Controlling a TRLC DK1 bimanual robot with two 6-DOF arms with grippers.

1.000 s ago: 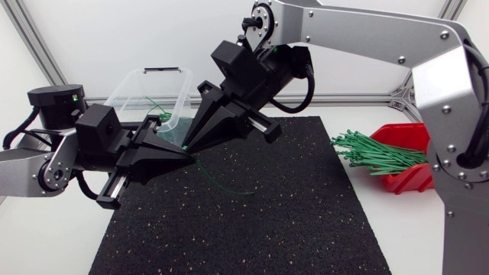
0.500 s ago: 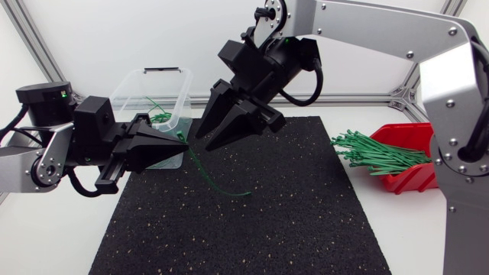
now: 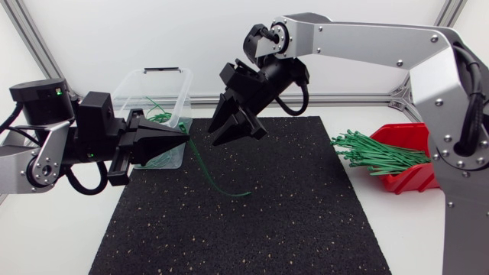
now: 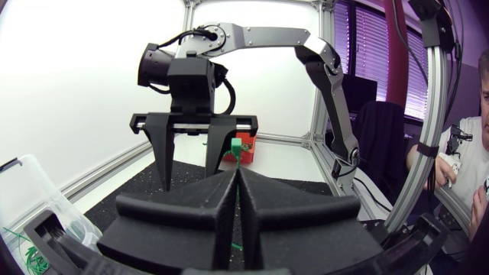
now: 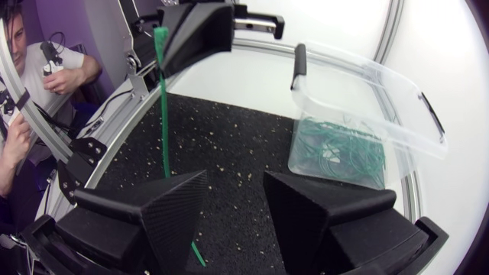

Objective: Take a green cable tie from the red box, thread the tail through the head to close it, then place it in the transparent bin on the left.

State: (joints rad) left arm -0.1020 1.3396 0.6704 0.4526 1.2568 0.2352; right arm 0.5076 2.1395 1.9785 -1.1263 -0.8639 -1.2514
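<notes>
Left tool (image 3: pixel 186 141): fingers pressed together, pinching the green plastic cable tie (image 4: pixel 238 147) near its head. The head stands just past the fingertips.
Cable tie position: held above the black speckled rubber mat (image 3: pixel 290 221), just beside the near corner of the transparent plastic bin (image 3: pixel 149 92). In the head view its tail curves down from the left tool and its end lies along the mat.
Right tool (image 3: pixel 221 131): fingers spread and holding nothing. It hangs above the mat's far edge, tips pointing down toward the left tool and close to it without touching.
Right wrist view: the tie runs as an upright strip just beside one spread finger (image 5: pixel 176 206). Contact with that finger cannot be determined.
Transparent plastic bin: on the mat at the left, near its far corner. Loose green ties (image 5: pixel 336 153) lie on its floor.
Red plastic box (image 3: pixel 412 156): on the surface at the right, tilted, well apart from both tools.
Bundle of green cable ties (image 3: pixel 374 153): spilling from the box mouth toward the mat.
</notes>
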